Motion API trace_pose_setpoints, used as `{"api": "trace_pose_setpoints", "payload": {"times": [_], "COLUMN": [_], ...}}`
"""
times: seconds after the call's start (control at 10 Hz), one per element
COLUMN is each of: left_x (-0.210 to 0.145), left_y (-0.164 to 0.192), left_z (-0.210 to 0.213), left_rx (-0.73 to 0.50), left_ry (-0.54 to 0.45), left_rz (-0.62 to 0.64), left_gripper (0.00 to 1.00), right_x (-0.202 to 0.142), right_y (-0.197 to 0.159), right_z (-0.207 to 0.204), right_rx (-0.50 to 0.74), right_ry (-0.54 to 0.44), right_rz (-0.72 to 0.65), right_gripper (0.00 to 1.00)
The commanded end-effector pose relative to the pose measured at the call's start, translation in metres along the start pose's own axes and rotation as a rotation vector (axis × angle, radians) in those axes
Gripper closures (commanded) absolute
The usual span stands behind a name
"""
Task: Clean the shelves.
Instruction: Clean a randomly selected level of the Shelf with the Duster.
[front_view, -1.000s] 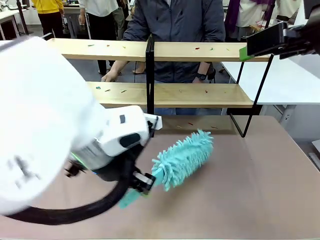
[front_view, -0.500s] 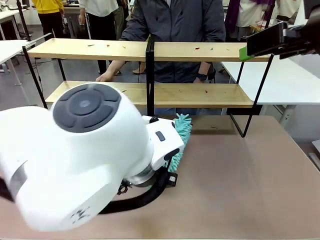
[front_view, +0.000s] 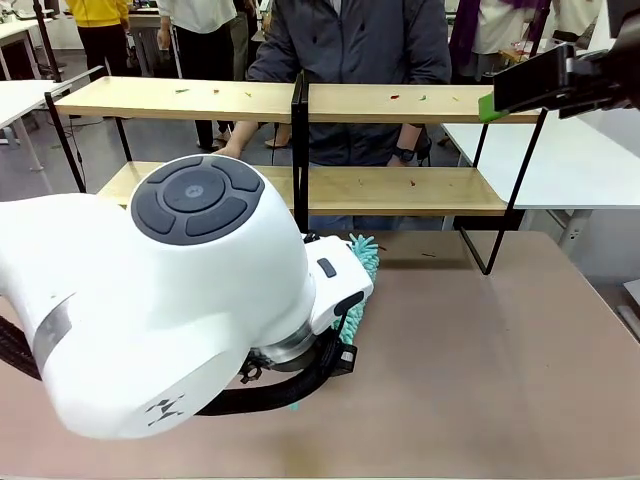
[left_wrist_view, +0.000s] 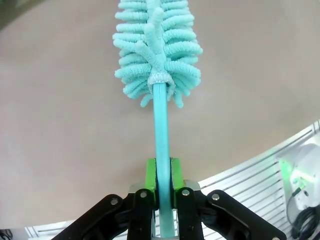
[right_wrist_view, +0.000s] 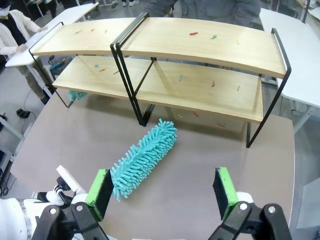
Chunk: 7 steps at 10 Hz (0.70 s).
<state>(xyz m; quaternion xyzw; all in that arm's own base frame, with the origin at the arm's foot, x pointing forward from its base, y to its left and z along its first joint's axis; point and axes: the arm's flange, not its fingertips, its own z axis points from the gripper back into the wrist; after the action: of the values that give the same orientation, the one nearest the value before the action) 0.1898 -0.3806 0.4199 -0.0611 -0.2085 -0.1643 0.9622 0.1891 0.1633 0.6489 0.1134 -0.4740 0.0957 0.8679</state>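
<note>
The shelves (front_view: 420, 104) stand across the far side of the table: two light-wood boards on a black frame, with small coloured scraps (front_view: 394, 97) scattered on both. My left gripper (left_wrist_view: 160, 175) is shut on the thin teal handle of a fluffy teal duster (left_wrist_view: 157, 45). The duster's head is over the brownish tabletop, in front of the lower board. In the front view my big white left arm hides most of the duster (front_view: 360, 262). My right gripper (right_wrist_view: 162, 192) hangs open and holds nothing, high above the table and the shelves (right_wrist_view: 200, 40). The duster (right_wrist_view: 145, 157) is below it.
A person in a grey jacket (front_view: 350, 50) stands behind the shelves with a hand (front_view: 232, 152) at the lower board's back edge. A few scraps (front_view: 428, 255) lie on the tabletop under the rack. White tables (front_view: 560, 160) stand to the right and far left.
My left arm has swung round and carried the duster towards the shelves. Its head, in plain view a second ago, is now mostly behind the wrist. The right gripper has not moved.
</note>
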Motion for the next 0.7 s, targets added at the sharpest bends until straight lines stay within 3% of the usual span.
{"api": "trace_pose_setpoints", "payload": {"times": [0.0,0.4,0.6], "left_x": [0.018,0.065,0.091], "left_y": [0.001,-0.009,-0.005], "left_z": [-0.015,-0.039,-0.057], "left_rx": [0.027,-0.01,0.013], "left_ry": [-0.016,-0.128,-0.098], "left_rz": [0.116,0.15,0.211], "left_gripper": [0.87,0.87,0.87], "right_x": [0.0,0.0,0.0], "right_y": [0.0,0.0,0.0], "right_z": [0.0,0.0,0.0], "right_rx": [0.0,0.0,0.0], "right_ry": [0.002,0.002,0.002], "right_rz": [-0.005,-0.005,-0.005], "right_gripper": [0.0,0.0,0.0]}}
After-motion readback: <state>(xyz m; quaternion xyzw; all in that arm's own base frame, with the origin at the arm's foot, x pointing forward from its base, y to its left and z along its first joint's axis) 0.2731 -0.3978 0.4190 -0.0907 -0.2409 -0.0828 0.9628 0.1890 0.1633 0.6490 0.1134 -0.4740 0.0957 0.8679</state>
